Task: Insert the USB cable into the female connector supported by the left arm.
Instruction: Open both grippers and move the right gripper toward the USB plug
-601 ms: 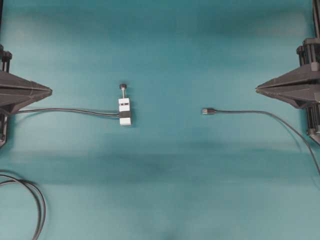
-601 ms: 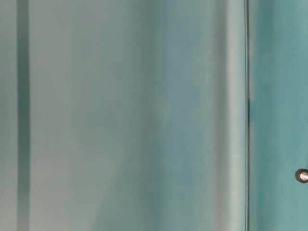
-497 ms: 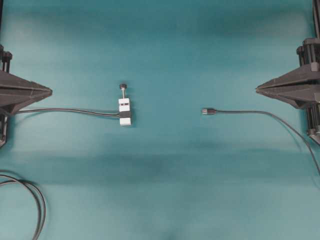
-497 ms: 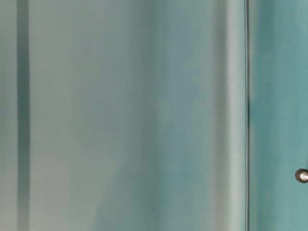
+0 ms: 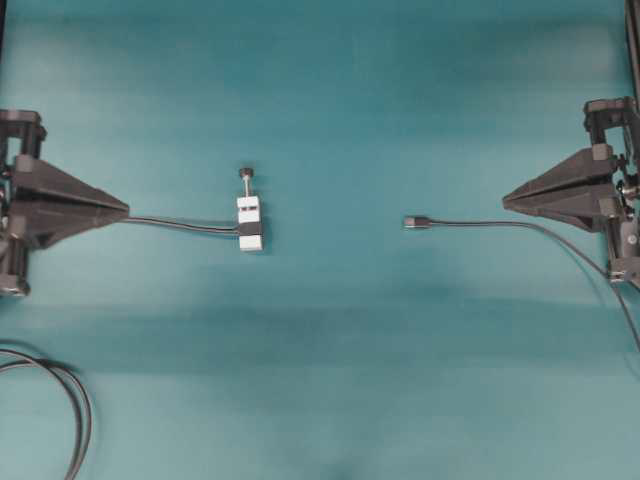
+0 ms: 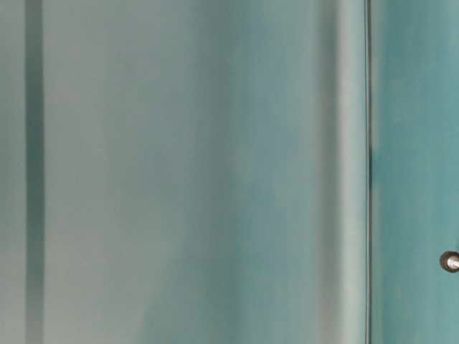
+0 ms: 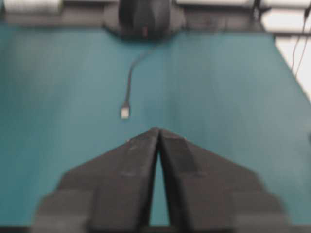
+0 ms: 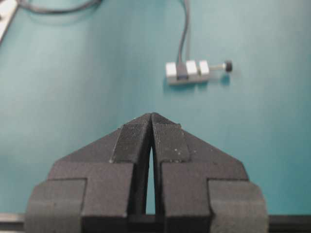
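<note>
USB cable [image 5: 520,226], light and limp, is seen lying loose on the desk [image 5: 330,380] between 2 empty claws, left claw [image 7: 158,133] and right claw [image 8: 151,118] both closed, and is judged best gripped just behind its stiff plug [image 5: 416,222].

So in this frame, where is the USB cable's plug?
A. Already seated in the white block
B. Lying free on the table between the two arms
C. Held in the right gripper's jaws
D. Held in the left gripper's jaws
B. The overhead view shows the USB cable's plug lying on the teal table, well apart from the white block, with the right gripper and the left gripper both shut and holding nothing.
</note>
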